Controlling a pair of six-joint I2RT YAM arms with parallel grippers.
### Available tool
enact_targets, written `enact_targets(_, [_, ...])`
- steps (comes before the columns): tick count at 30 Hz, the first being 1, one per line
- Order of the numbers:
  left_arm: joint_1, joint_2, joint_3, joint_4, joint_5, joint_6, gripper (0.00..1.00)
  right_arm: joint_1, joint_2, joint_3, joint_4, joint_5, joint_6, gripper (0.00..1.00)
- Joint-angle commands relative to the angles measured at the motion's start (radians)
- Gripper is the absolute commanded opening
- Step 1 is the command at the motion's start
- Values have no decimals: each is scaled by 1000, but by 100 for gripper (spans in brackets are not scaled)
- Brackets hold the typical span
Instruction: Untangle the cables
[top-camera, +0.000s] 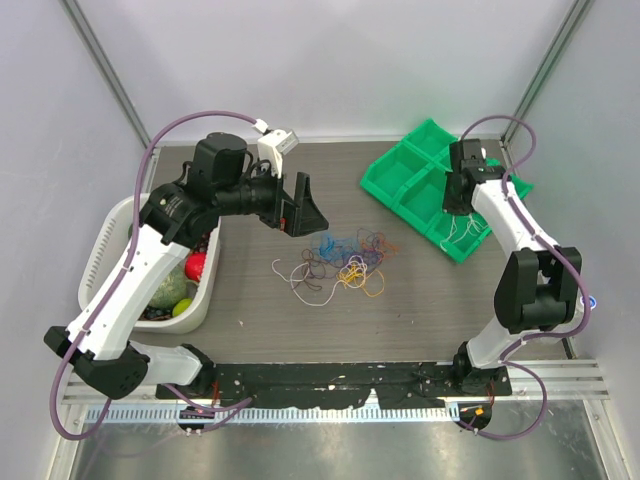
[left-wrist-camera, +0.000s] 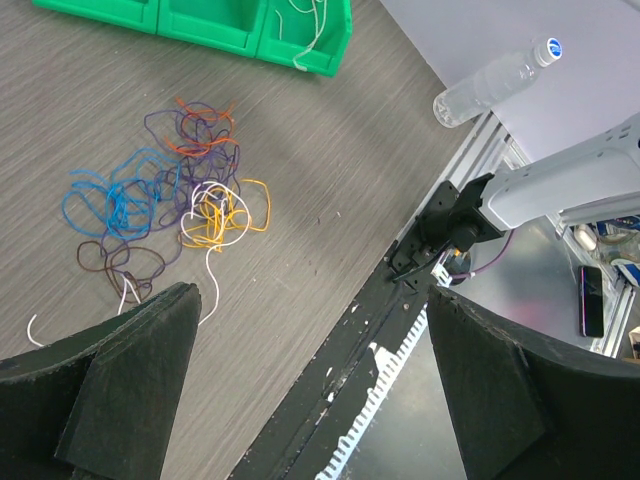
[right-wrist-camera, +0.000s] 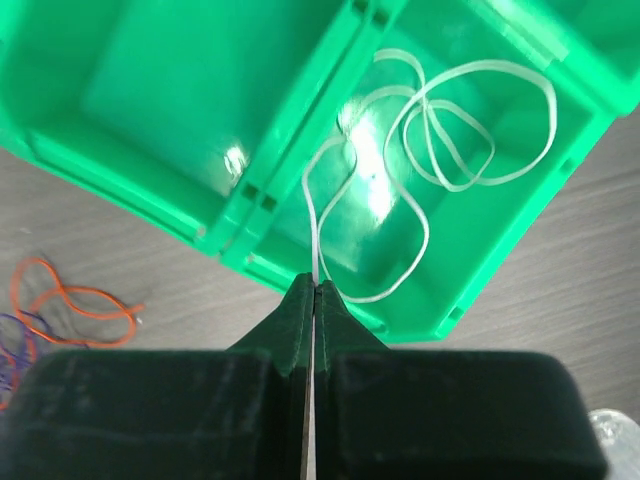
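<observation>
Top external view: the cables (top-camera: 345, 258) are seen as a loose coloured heap on the grey wood-grain table (top-camera: 420, 320), near the green bin (top-camera: 398, 185), on its left side. The left gripper (top-camera: 303, 222) is held beside the heap, and the right gripper (top-camera: 458, 208) over the bin. A white basket (top-camera: 100, 250) stands well apart from the bin. Pale walls and metal rails are seen around.

Left wrist view: the jaws are wide apart and nothing is held. The heap is knotted together. A plastic bottle (left-wrist-camera: 495, 80) stands just inside the table edge.

Right wrist view: the jaws are pressed together on one end of a white cable (right-wrist-camera: 440, 120), which is looped inside the bin's end compartment. Sorting of a single freed strand is judged to be in hand. A careful release is called for next, so that the strand is not dragged out.
</observation>
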Motion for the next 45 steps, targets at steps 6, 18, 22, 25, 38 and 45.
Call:
enact_targets(6, [-4,-7,3,27,11,-2,100,-25,47,81,115,140,-31,1])
enact_targets(18, [-4,-17,-18,4,-16,10,100,-82,97,-32,230,90,50,1])
enact_targets(22, [-1,-26,-58,12,-41,13,100,-96,74,-79,233,46,58,5])
enact_targets(25, [-2,-20,-89,18,-84,6,100,-71,60,-17,158,85,23,28])
enact_targets(38, [11,35,-288,85,-241,-97,85,263,-66,-35,153,-370,51,51])
enact_targets(45, [27,208,-391,157,-217,-109,63,351,-156,-304,391,-719,175,44])
